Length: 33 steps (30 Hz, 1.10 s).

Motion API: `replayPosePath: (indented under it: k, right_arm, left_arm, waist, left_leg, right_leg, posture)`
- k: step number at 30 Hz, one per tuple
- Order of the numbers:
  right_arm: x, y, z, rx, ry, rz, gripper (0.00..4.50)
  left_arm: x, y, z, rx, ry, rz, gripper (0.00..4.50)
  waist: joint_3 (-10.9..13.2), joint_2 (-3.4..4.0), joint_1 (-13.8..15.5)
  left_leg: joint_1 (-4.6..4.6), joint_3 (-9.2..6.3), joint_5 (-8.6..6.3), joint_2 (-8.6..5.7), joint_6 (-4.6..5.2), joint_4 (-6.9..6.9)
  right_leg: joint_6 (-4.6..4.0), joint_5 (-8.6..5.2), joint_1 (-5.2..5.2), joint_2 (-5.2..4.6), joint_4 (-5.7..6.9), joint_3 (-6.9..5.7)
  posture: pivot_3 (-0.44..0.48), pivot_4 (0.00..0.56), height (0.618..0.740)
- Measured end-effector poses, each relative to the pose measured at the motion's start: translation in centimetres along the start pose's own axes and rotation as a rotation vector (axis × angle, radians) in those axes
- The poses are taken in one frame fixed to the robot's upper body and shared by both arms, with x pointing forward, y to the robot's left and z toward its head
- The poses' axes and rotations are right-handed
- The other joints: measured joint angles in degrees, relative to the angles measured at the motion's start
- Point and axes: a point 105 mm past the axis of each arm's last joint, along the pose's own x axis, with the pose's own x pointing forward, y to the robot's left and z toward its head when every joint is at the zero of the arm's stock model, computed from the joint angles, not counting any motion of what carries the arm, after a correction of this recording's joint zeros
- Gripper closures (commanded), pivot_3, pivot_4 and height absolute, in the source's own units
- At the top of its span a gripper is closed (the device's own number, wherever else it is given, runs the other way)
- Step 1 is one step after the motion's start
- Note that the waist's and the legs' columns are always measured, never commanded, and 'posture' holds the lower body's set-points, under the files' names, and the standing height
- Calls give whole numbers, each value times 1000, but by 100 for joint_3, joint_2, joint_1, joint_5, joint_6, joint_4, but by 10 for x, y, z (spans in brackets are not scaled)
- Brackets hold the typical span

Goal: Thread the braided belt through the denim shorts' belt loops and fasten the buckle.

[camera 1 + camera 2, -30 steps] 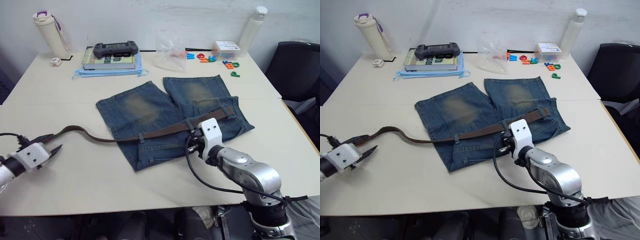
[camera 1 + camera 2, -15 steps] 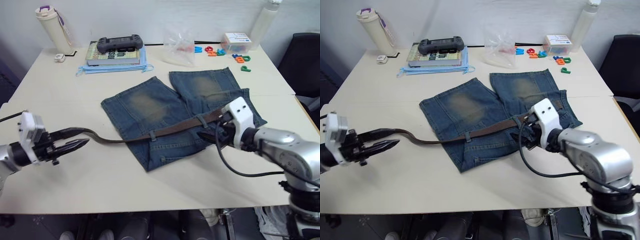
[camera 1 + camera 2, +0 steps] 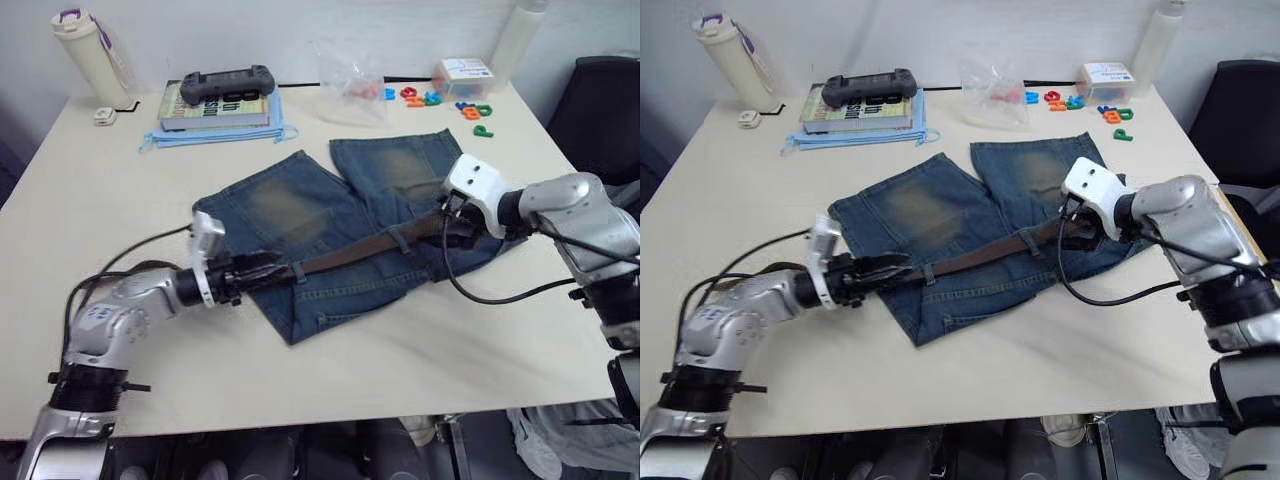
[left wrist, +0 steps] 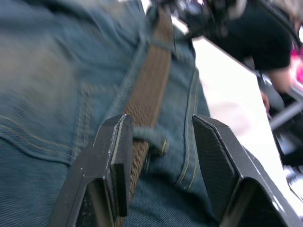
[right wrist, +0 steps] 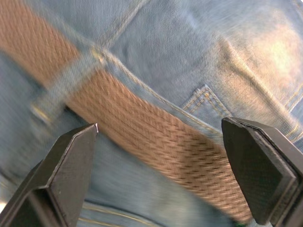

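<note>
Lying across the shorts, the belt runs under a loop; left gripper half open over it (right gripper too, but spread wide).

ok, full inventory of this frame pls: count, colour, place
denim shorts: 1, blue with faded yellowish patches, flat mid-table.
braided belt: 1, brown, along the waistband, under the belt loops.
belt loops: at least 2 visible, blue denim, over the belt.
table: 1, cream.
tumbler: 1, cream with purple lid ring, far left corner.
book: 1, on blue sheets, far left.
game controller: 1, dark grey, on the book.
plastic bag: 1, clear, far centre.
toy letters: several, mixed colours, far right.
small box: 1, white, by the letters.
bottle: 1, white, far right.
chair: 1, black, right of table.
left pincer: half open, at the waistband's left end.
right pincer: open, over the belt.
</note>
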Motion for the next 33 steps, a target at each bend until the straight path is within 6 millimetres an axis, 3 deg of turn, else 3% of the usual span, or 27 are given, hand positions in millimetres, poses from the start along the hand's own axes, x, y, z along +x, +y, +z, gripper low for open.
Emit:
replayPosePath:
  k: [3,8,12,17,20,21,24,27,28,33]
  right_arm:
    - [4,-16,-3,-127,87,32,50]
    - [3,-22,-10,-257,199,153,50]
    - [-6,-32,-33,-279,366,164,50]
    - [-1,-26,-55,-291,458,195,50]
    - [0,-23,-59,-305,463,202,785]
    - [1,-21,-61,-312,461,210,1270]
    - [5,-15,-66,-342,453,225,2700]
    - [8,-12,-68,-353,433,223,4070]
    - [8,-12,-67,-358,428,221,4437]
    - [13,-17,-59,-397,384,143,4473]
  left_arm:
    - [11,5,-8,-21,32,-36,2225]
    - [21,9,-5,-15,70,-85,2225]
    - [31,4,-12,-41,95,-160,2225]
    - [37,-4,-14,-9,155,-236,2225]
    - [40,-6,-17,27,176,-248,2225]
    - [41,-6,-18,36,184,-249,2225]
    - [41,-5,-19,72,198,-248,3086]
    - [42,-5,-25,85,214,-257,4373]
    - [41,-4,-27,83,222,-257,4500]
    - [40,9,-25,132,236,-243,4500]
  waist:
    - [2,0,4]
    - [2,0,33]
    - [3,-1,38]
    - [2,1,24]
    - [0,-2,40]
    - [-3,-7,40]
    - [-15,-26,31]
    - [-17,-30,27]
    - [-18,-30,23]
    - [-18,-31,12]
  left_leg:
    - [-15,2,3,-1,-5,5]
    - [-29,1,8,-7,-11,16]
    - [-33,-1,10,-16,-9,26]
    - [-34,0,11,-16,-13,25]
    - [-33,-6,11,-16,-13,40]
    - [-33,-7,10,-16,-13,45]
    - [-29,-8,9,-17,-13,74]
    - [-17,-8,8,-17,-15,103]
    - [-17,-8,8,-17,-15,105]
    - [-28,0,15,-16,-31,110]
  right_leg:
    - [0,0,-20,-1,10,0]
    - [-1,0,-38,-4,28,0]
    - [-1,0,-48,-11,48,2]
    - [-4,-1,-59,-10,65,5]
    - [-4,-2,-51,-10,68,1]
    - [-4,-2,-48,-9,69,1]
    - [-3,-1,-30,-6,75,2]
    - [-2,-1,-13,-6,101,4]
    - [-2,-1,-14,-6,106,4]
    - [-9,-3,-47,-8,141,13]
  posture:
    - [0,150,659]
    - [0,150,659]
    - [0,150,659]
    - [0,150,659]
    - [0,150,659]
    - [0,150,659]
    - [0,150,659]
    - [0,150,659]
    - [0,150,659]
    - [0,150,659]
